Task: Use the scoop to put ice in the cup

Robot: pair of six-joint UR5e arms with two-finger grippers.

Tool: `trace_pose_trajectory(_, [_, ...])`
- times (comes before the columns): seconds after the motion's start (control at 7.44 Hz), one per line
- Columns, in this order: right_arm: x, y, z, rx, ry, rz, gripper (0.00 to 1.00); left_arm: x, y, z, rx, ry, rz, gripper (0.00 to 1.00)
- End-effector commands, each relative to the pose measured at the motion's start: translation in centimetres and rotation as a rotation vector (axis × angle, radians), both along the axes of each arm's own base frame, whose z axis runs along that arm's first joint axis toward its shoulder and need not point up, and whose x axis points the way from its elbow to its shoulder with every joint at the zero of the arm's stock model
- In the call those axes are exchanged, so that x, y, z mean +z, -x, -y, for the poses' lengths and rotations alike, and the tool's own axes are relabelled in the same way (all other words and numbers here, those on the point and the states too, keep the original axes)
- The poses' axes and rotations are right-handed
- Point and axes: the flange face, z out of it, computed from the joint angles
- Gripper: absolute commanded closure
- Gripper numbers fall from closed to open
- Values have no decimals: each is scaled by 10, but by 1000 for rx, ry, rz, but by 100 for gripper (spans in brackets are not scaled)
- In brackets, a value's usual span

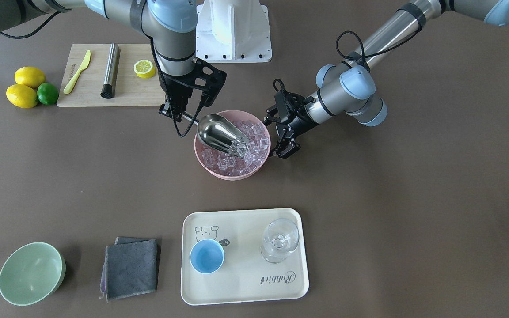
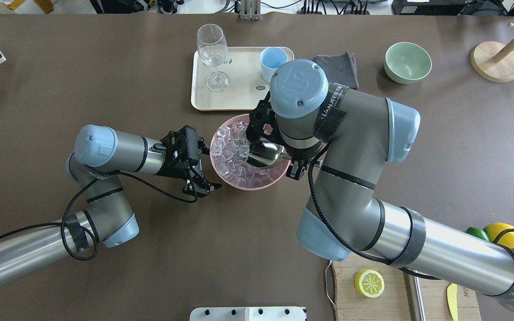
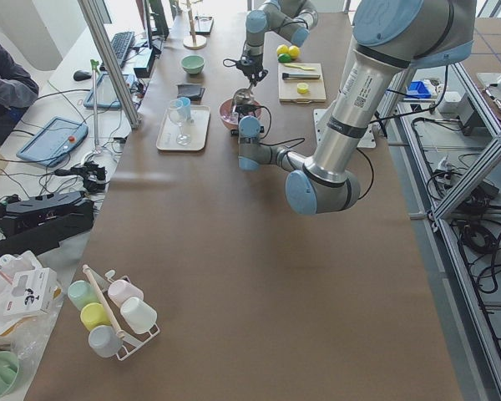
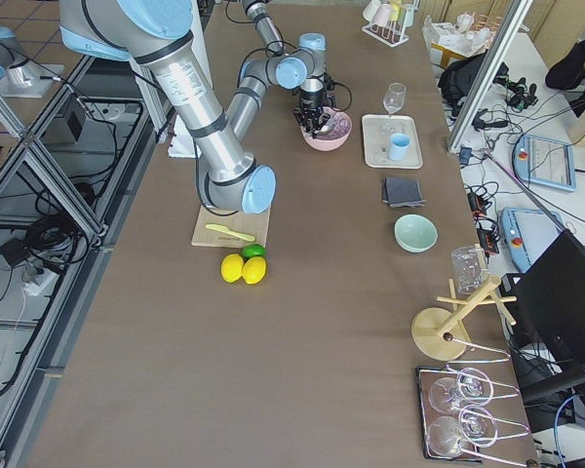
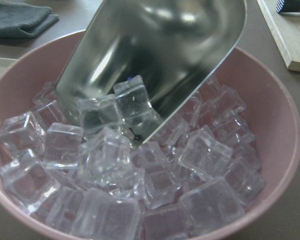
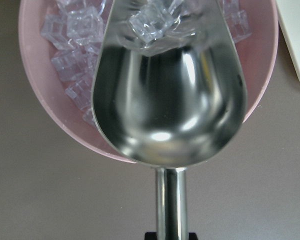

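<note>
Item 1, scoop (image 1: 221,132): shiny stainless steel, its thin rod handle clamped in the closed right end effector (image 1: 178,112), which sits just outside the rim of the pink bowl (image 1: 230,175). The trough slants down from that end effector across the bowl, and its open lip is pushed into the ice (image 1: 256,132). At least 2 cubes lie inside the mouth in the left wrist view. Item 2, ice: clear cubes heaped in the pink bowl, the rest lying around and under the scoop's lip. Item 3, left end effector (image 2: 209,167): jaws spread wide and holding nothing, just beside the bowl's rim on the side opposite the scoop handle; whether a finger touches the rim cannot be told. Item 4, cup (image 1: 207,256): light blue, upright, no ice seen inside, standing on the cream tray (image 1: 245,300) beside 1 clear wine glass (image 1: 280,240), well apart from both end effectors. Bowl and tray rest on the brown table (image 1: 369,198).
</note>
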Motion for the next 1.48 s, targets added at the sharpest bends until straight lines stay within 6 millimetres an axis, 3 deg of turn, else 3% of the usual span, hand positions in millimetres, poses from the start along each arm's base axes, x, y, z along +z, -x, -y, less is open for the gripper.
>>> trace_pose_trajectory(0.0, [0, -1, 0, 48, -2, 67, 100, 0, 0, -1, 1, 0, 0, 2])
trace_pose_trajectory(0.27, [5, -5, -3, 77, -10, 129, 100, 1, -2, 0, 3, 6, 10, 2])
trace_pose_trajectory(0.67, [17, -40, -25, 106, -25, 210, 100, 1, -2, 0, 3, 6, 10, 2])
trace_pose_trajectory(1.07, [14, -59, -33, 191, -37, 366, 100, 1, -2, 0, 3, 7, 12, 2])
trace_pose_trajectory(1.34, [32, -88, -19, 285, -67, 500, 100, 3, -2, 0, 4, 13, 21, 2])
